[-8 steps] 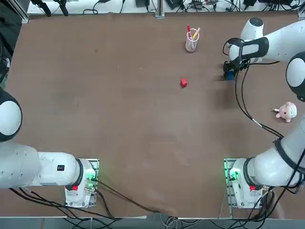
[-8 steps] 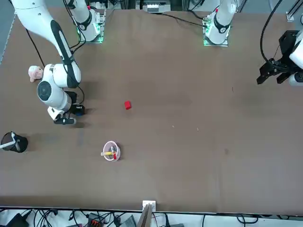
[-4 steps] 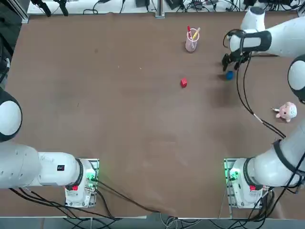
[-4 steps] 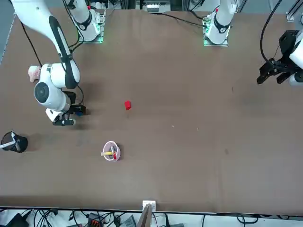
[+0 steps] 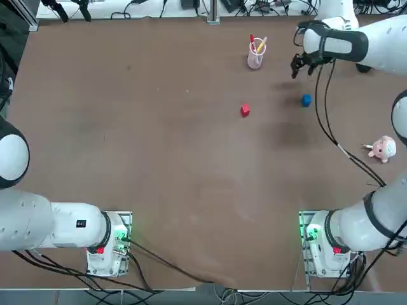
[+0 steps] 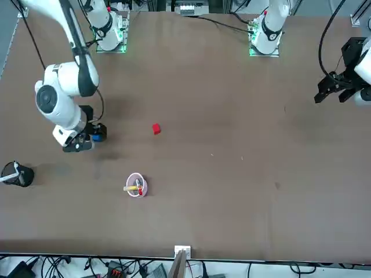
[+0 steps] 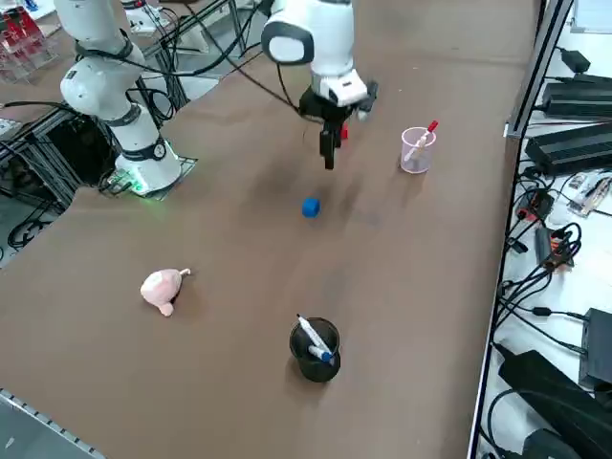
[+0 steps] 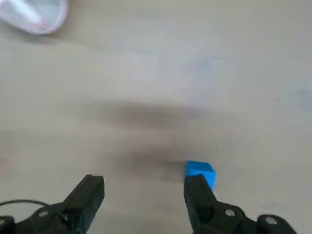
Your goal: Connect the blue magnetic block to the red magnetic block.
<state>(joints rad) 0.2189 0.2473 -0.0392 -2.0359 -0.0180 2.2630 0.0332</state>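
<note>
As you scan the top view from left to right, the first of your two blocks is the red magnetic block (image 5: 245, 110), a tiny bright red cube out on the brown tabletop. It sits turned at a slight angle, its color strong and even, standing apart from its blue partner. Just right of it and farther from the arm bases, you have the pale, translucent pen cup (image 5: 255, 54), with a red pen and a yellow one leaning out.

Next comes your right gripper (image 8: 144, 181), raised over the table beyond the blue magnetic block (image 5: 306, 100). Its jaws are open, the two dark fingers (image 8: 87, 202) wide apart with nothing held between them. The blue block rests on the tabletop to the right of the red one, a tiny, saturated blue cube. Your wrist view shows its flat faces and clean edges, partly hidden behind one fingertip; from the right side it looks rounder. Farthest right in this row, and nearer the bases, you find the pale pink plush toy (image 5: 383, 148).
</note>
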